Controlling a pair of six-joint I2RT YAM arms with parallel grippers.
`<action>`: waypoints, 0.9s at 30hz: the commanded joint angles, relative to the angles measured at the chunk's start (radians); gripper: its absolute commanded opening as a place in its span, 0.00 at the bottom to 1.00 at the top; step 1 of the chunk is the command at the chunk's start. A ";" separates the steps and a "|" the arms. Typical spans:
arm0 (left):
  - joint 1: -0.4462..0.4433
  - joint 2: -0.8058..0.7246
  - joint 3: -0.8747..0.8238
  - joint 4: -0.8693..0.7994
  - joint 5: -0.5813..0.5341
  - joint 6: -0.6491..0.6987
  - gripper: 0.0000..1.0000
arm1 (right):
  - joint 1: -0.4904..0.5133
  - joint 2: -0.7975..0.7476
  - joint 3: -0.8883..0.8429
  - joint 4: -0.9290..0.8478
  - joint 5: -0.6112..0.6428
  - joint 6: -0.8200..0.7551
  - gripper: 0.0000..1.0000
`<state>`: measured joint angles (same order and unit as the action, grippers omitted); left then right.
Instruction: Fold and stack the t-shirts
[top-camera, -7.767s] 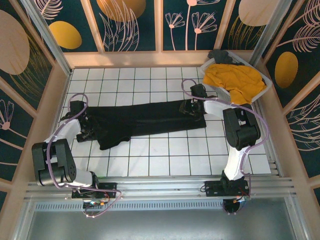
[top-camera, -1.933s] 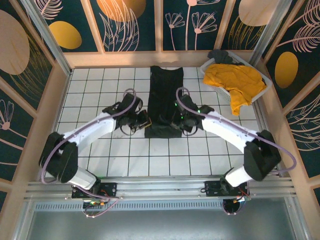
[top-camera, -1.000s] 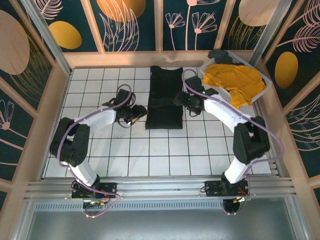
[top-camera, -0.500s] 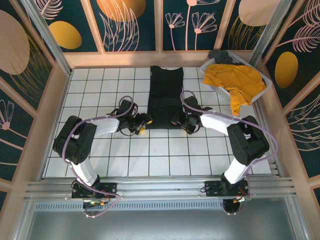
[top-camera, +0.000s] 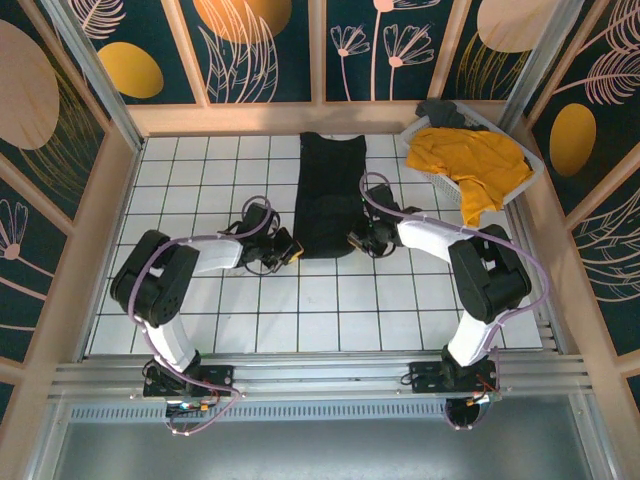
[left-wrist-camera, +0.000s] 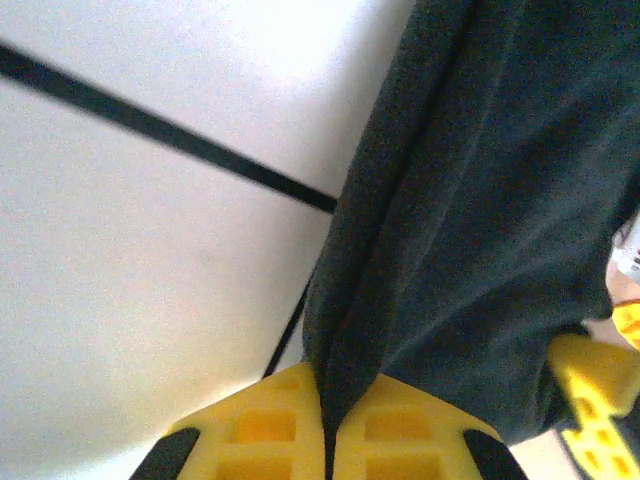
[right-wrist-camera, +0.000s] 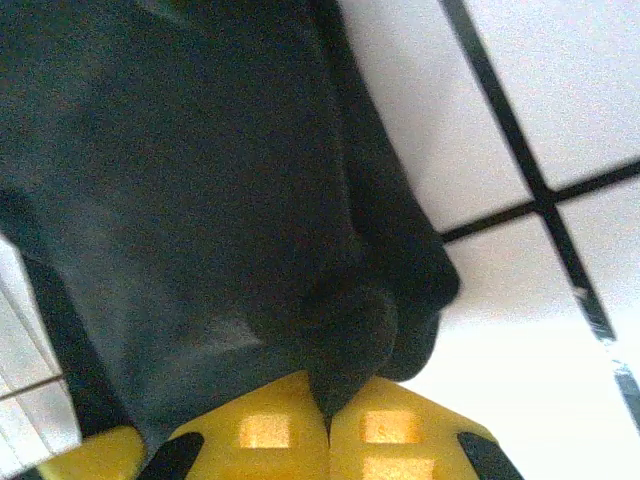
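Observation:
The black t-shirt (top-camera: 330, 195) lies folded into a long narrow strip on the white tiled floor, running away from the arms. My left gripper (top-camera: 292, 250) is at its near left corner and my right gripper (top-camera: 352, 240) at its near right corner. In the left wrist view the yellow fingers (left-wrist-camera: 250, 430) of my left gripper (left-wrist-camera: 328, 440) are shut on a ridge of the black cloth (left-wrist-camera: 480, 200). In the right wrist view my right gripper (right-wrist-camera: 328, 420) pinches a bunched corner of the black cloth (right-wrist-camera: 200, 180). The mustard-yellow t-shirt (top-camera: 468, 162) is heaped in the basket.
The white lattice basket (top-camera: 537, 163) stands at the back right corner, with a dark item (top-camera: 440, 110) at its far end. Wooden walls ring the tiled floor (top-camera: 200, 300). The other gripper's yellow finger (left-wrist-camera: 590, 400) shows at the right of the left wrist view.
Both grippers shut on the black cloth at the strip's near corners. The near end of the black shirt shifted slightly.

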<state>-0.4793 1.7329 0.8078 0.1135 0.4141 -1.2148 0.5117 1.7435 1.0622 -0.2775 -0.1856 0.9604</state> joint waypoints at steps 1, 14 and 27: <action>-0.002 -0.141 -0.045 0.032 -0.068 -0.028 0.00 | 0.007 -0.045 0.060 -0.078 0.097 -0.058 0.00; -0.053 -0.306 -0.183 -0.173 0.104 0.003 0.00 | 0.176 -0.279 -0.223 -0.210 -0.021 0.014 0.00; -0.070 -0.617 -0.079 -0.326 0.008 -0.126 0.00 | 0.219 -0.448 -0.029 -0.462 0.053 0.136 0.00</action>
<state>-0.5564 1.1046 0.6559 -0.1715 0.4660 -1.2995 0.7639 1.2892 0.9504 -0.6422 -0.1898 1.0657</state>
